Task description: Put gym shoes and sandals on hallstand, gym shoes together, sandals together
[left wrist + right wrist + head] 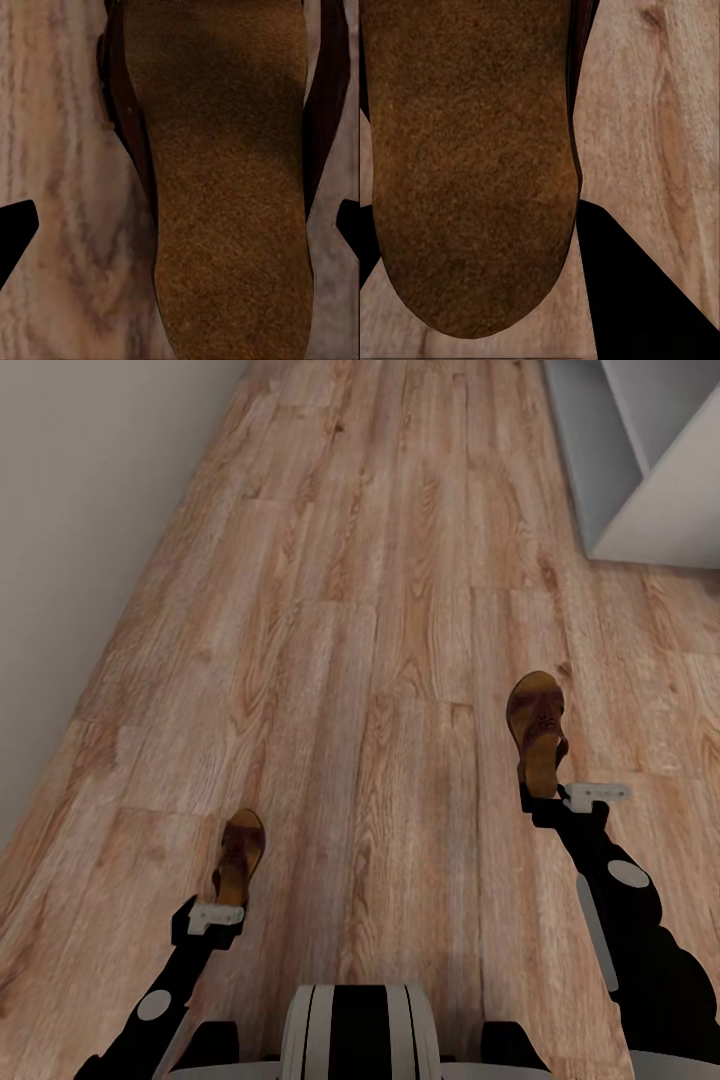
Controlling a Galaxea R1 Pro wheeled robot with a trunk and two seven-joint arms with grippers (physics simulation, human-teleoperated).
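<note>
- Sandals are at the grippers: left gripper is open around one sandal at lower left; right gripper is clenching the other sandal at centre right.
- Hallstand is waiting at upper right; nothing is sitting on its visible corner, so placing both sandals appears left to do.

black arms, grey discs, white wrist brackets
</note>
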